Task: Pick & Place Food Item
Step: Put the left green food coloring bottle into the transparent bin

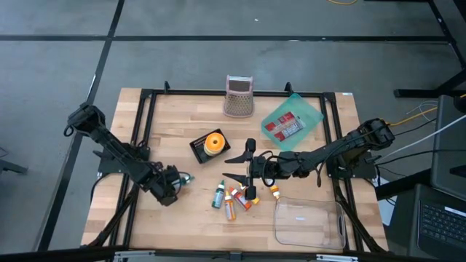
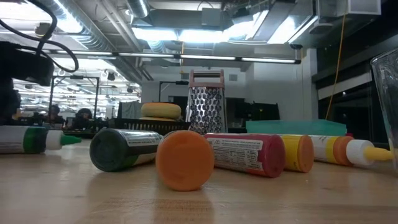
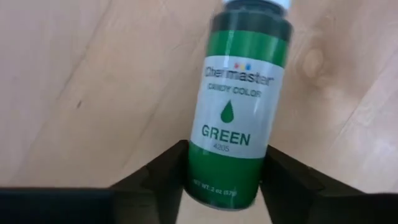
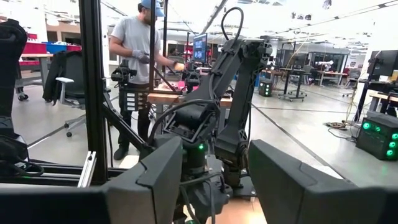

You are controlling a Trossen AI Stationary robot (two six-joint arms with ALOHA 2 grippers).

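A green food-colour bottle (image 3: pixel 239 93) lies on its side on the wooden table (image 1: pixel 167 116), left of the middle (image 1: pixel 186 177). My left gripper (image 3: pixel 227 180) is down over it, shut on it. In the low view the bottle (image 2: pixel 34 139) shows at the far left, its green tip pointing toward the other bottles. Several more colour bottles (image 1: pixel 234 198) lie in a heap near the front middle. My right gripper (image 1: pixel 239 167) hovers open above that heap, pointing level toward the left, nothing between its fingers (image 4: pixel 214 171). My left gripper pinches the green bottle between its two fingers, on the two sides of its base end (image 3: pixel 198 180), below the label's word GREEN. The fingers come from above, pointing steeply down, and lie across the bottle. The bottle lies on its side on the table.
A clear plastic container (image 1: pixel 309 222) stands at the front right. A metal grater (image 1: pixel 238 96) stands at the far edge, a green tub with a red packet (image 1: pixel 291 124) at the back right, a black tray with an orange round thing (image 1: pixel 210 144) mid-table. A person stands beyond the table (image 4: pixel 140 56).
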